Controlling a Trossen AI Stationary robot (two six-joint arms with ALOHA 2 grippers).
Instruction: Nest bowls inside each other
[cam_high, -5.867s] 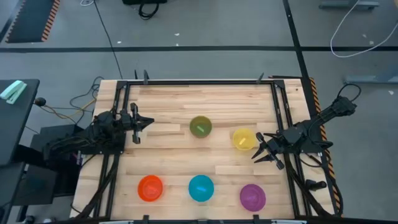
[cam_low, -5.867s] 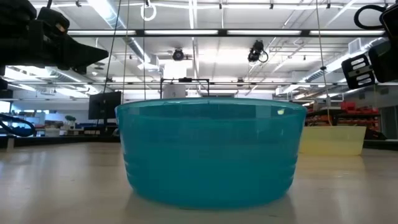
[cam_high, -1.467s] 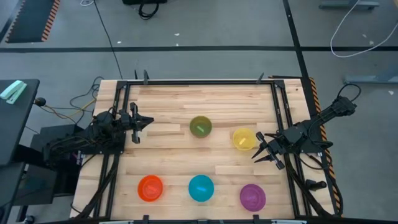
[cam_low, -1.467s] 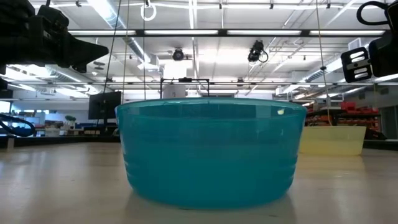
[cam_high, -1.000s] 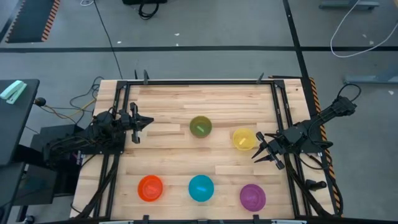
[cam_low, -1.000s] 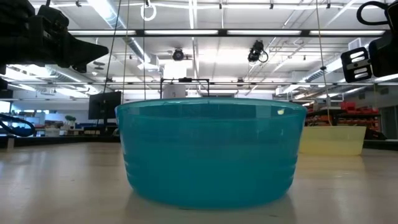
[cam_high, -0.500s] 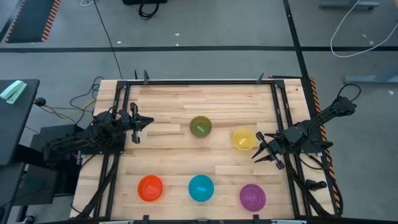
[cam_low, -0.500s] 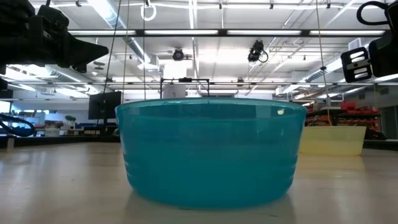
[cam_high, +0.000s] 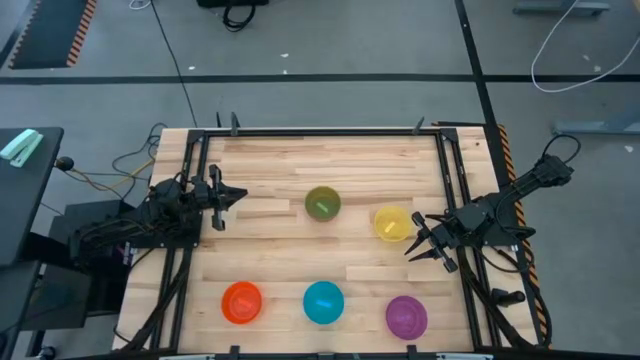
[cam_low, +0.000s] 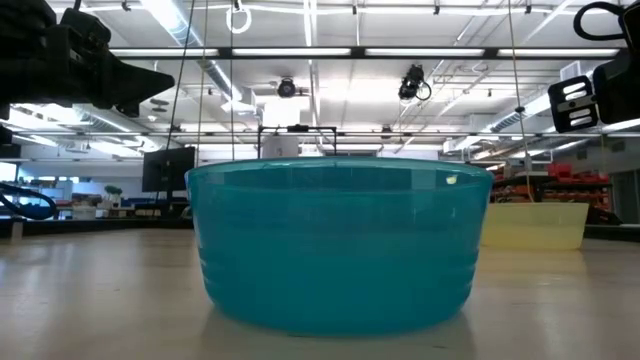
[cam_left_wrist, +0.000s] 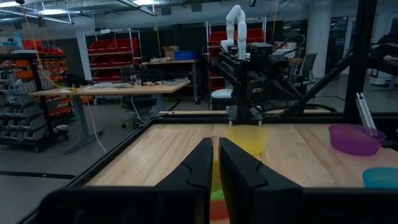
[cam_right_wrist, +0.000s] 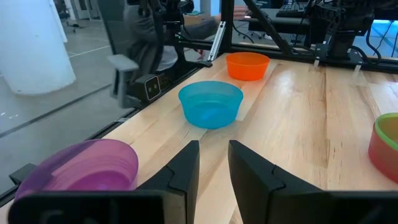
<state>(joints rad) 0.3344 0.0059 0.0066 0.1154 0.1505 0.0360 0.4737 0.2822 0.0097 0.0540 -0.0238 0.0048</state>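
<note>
Nothing is shifting between the earlier frames and this one: bowls and arms are lying exactly as before. Six bowls are sitting on the wooden surface (cam_high: 280, 170), the green one already nested in a red one, the others apart. Taking the blue bowl (cam_high: 323, 302) as landmark, at the near edge: the orange bowl (cam_high: 241, 302) is sitting to its left, the purple bowl (cam_high: 406, 316) to its right, the green bowl (cam_high: 322, 203) straight behind it toward the surface's middle, and the yellow bowl (cam_high: 391, 223) behind and to its right.

Right pincer (cam_high: 428, 246) is hovering just beside the yellow bowl, on the side away from the blue one; its fingers are standing spread and holding nothing, probably posed so as to take that nearest bowl first. Left pincer (cam_high: 216, 195) is waiting well away from the blue bowl, at the far-left side of the surface; its fingers are showing only a narrow gap, nearly clenched, and gripping nothing. Wide spacing between the stack and the other bowls is leaving each top rim free for a grasp.
</note>
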